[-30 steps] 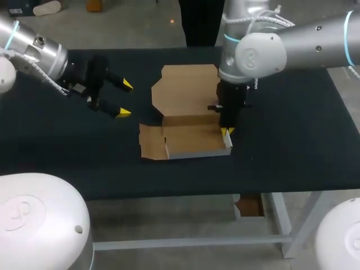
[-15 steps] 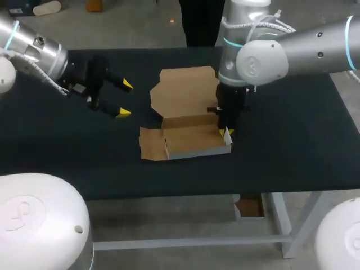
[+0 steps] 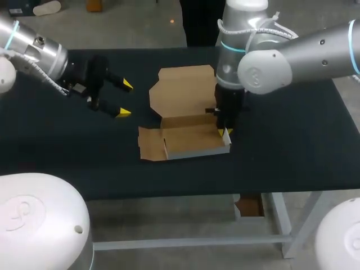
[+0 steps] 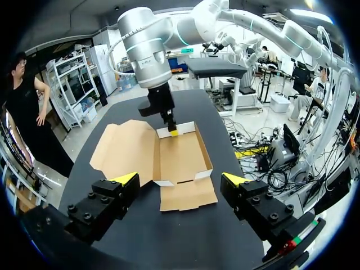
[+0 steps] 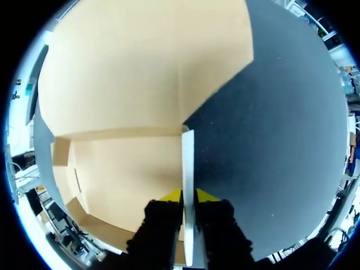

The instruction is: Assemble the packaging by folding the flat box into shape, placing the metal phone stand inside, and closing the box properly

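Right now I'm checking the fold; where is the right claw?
In the head view, the right claw is near the middle of the table, shut on the side flap at the right end of the cardboard box.

The partly folded box [image 3: 188, 140] lies mid-table [image 3: 292, 140], its lid [image 3: 183, 93] flat behind the tray. The right gripper [image 3: 225, 133] pinches the upright right side flap [image 5: 188, 163]. The left gripper [image 3: 125, 99] hangs left of the box, well apart.
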Controlling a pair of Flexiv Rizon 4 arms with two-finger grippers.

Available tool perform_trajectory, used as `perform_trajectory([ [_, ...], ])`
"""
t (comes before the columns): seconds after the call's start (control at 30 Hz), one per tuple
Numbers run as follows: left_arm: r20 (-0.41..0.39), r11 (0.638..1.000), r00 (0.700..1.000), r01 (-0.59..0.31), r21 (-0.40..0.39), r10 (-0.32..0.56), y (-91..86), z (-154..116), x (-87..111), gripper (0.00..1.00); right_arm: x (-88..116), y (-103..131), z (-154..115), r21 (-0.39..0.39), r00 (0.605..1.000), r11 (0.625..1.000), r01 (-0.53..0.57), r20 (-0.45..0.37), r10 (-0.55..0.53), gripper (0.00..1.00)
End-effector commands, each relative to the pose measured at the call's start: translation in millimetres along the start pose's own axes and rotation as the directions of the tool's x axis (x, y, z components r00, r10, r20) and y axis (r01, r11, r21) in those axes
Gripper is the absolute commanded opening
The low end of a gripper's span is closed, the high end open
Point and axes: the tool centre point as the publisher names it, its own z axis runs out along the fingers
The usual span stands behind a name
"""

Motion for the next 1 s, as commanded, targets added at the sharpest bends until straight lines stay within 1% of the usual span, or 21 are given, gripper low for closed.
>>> perform_trajectory([
  [0.03,-0.005,1.0,1.0,0.001,-0.003,-0.001,-0.3,-1.3,-0.6,1.0,2.1,-5.2,0.6,-0.029,1.0,1.0,-0.004,0.015,0.004,0.16],
  [0.13,-0.005,1.0,1.0,0.001,-0.003,-0.001,-0.3,-1.3,-0.6,1.0,2.1,-5.1,0.5,-0.049,0.999,0.999,-0.005,0.032,0.007,0.16],
  [0.43,-0.005,1.0,1.0,0.001,-0.003,-0.001,-0.3,-1.3,-0.6,1.0,0.8,-3.2,4.7,-0.046,0.999,0.999,-0.003,0.045,0.005,0.14],
  [0.53,-0.005,1.0,1.0,0.001,-0.003,-0.001,-0.3,-1.3,-0.6,1.0,0.0,-2.7,6.0,-0.044,0.999,0.999,-0.004,0.049,0.006,0.11],
  [0.57,-0.005,1.0,1.0,0.001,-0.003,-0.001,-0.3,-1.3,-0.6,1.0,-0.2,-2.6,6.3,-0.043,0.999,0.999,-0.004,0.05,0.006,0.07],
  [0.6,-0.005,1.0,1.0,0.001,-0.003,-0.001,-0.3,-1.3,-0.6,1.0,-0.3,-2.5,6.4,-0.043,0.999,0.999,-0.004,0.052,0.006,0.0],
  [0.73,-0.005,1.0,1.0,0.001,-0.003,-0.001,-0.3,-1.3,-0.6,1.0,-1.1,-2.6,6.4,-0.046,0.998,0.999,0.004,0.062,-0.002,0.0],
  [0.9,-0.005,1.0,1.0,0.001,-0.003,-0.001,-0.3,-1.3,-0.6,1.0,-1.3,-3.2,6.1,-0.043,0.993,0.999,0.01,0.122,-0.005,0.0],
  [0.97,-0.005,1.0,1.0,0.001,-0.003,-0.001,-0.3,-1.3,-0.6,1.0,-1.2,-3.6,7.0,-0.038,0.987,0.999,0.004,0.16,0.002,0.0],
  [1.0,-0.005,1.0,1.0,0.001,-0.003,-0.001,-0.3,-1.3,-0.6,1.0,-1.6,-3.8,7.9,-0.037,0.981,0.999,-0.004,0.193,0.012,0.0],
])
